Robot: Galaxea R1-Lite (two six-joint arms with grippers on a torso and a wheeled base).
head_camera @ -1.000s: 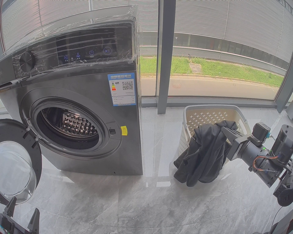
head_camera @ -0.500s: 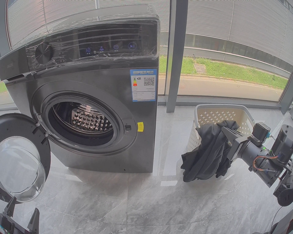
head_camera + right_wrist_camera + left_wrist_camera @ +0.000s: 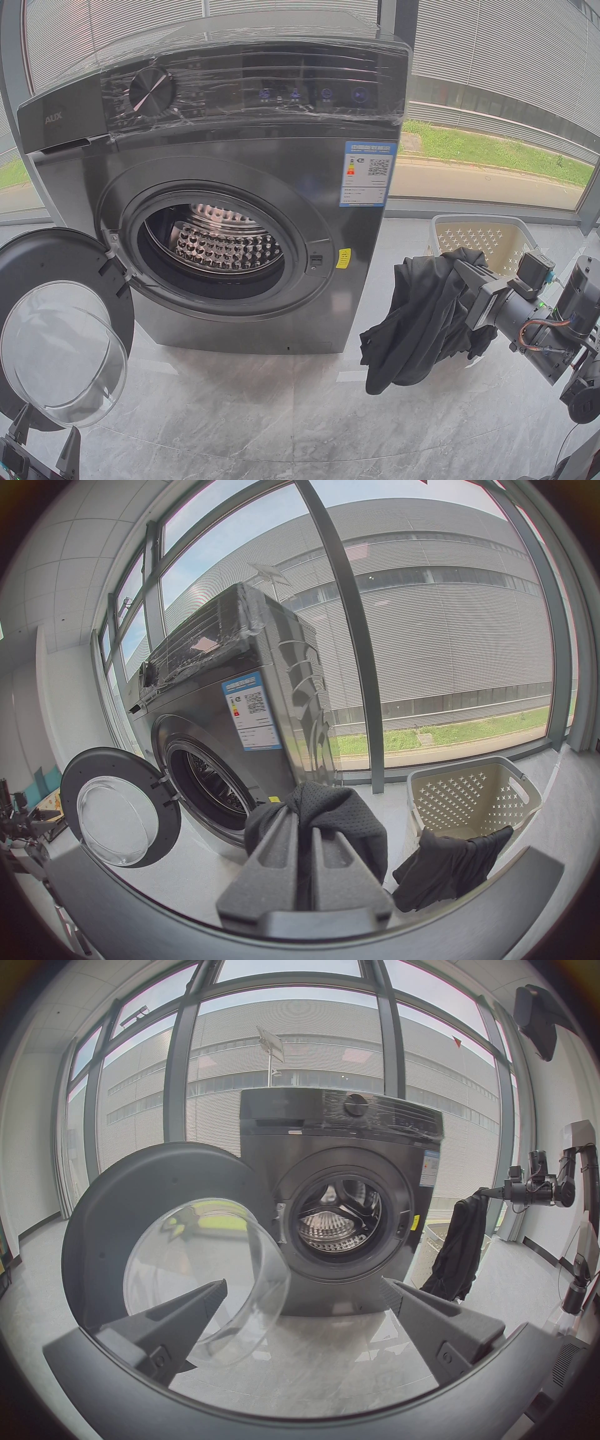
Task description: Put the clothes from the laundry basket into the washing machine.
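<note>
Starting at the lower left of the frame, you had the left jaws spread wide and empty below the swung-open door (image 3: 62, 262). The washing machine (image 3: 250, 156) filled the centre, its drum mouth (image 3: 215, 247) unobstructed. At the right, the right jaws pinched the dark garment (image 3: 419, 319), which hung loose before the laundry basket (image 3: 487, 220). You needed to lift its trailing folds over the rim and push deep before letting go.

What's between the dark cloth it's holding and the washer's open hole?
Nothing stands there. In the head view, only bare grey floor and the washer's front panel separate the dark cloth from the drum opening.
</note>
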